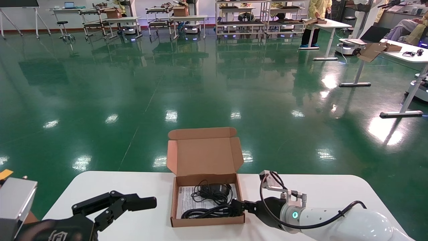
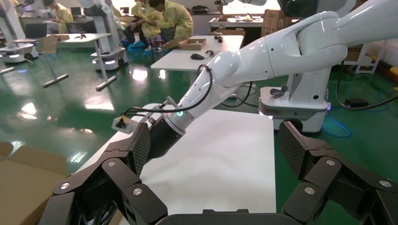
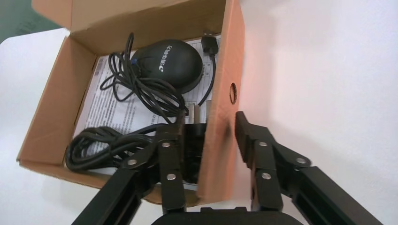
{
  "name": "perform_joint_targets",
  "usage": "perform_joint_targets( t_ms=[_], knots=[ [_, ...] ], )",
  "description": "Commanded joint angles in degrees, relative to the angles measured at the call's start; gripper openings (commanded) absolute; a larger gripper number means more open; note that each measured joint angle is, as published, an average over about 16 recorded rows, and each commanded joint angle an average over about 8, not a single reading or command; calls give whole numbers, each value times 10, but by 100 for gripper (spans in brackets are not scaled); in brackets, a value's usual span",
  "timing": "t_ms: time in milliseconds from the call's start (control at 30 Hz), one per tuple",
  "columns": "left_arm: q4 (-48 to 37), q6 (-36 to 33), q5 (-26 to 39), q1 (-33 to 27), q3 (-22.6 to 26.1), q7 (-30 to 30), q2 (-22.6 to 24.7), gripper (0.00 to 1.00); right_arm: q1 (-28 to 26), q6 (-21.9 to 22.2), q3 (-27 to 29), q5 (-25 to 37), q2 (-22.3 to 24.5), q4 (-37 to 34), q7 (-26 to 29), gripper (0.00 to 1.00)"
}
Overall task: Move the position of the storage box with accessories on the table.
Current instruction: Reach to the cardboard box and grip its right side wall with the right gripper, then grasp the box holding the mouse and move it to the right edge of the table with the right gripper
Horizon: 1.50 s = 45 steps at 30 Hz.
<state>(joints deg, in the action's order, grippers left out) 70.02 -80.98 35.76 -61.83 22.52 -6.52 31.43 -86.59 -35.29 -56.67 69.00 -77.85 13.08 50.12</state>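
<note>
One thin cardboard wall is all the right gripper [image 3: 219, 136] straddles, one finger inside the box [image 1: 206, 201], one outside, jaws not yet pinched onto it. Judged from that, a pull could buckle the wall, tip the box, or snag the cable [image 3: 108, 147] beside the inner finger. The left gripper [image 1: 128, 203] hangs open nearby, off the box. On the table [image 1: 317, 190], near its far edge, the box stands with lid up, holding a mouse [image 3: 166, 61] on a printed sheet [image 3: 110, 105].
</note>
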Motion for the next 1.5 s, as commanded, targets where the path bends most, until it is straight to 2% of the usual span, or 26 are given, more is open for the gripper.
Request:
perform_joint_targets(
  t_ms=[33, 733, 1100, 1267, 1500],
  knots=[
    [0, 0, 0, 0, 0, 0, 0, 100, -2, 0, -2, -4, 0, -2, -2, 0],
    [0, 0, 0, 0, 0, 0, 0, 100, -19, -8, -16, -31, 4, -34, -22, 0],
    [0, 0, 0, 0, 0, 0, 0, 100, -53, -21, -11, -44, 14, -61, -44, 0],
    [0, 0, 0, 0, 0, 0, 0, 100, -80, -40, -7, -49, 26, -74, -58, 0],
    [0, 0, 0, 0, 0, 0, 0, 100, -123, -100, -2, -56, 64, -87, -79, 0]
  ],
)
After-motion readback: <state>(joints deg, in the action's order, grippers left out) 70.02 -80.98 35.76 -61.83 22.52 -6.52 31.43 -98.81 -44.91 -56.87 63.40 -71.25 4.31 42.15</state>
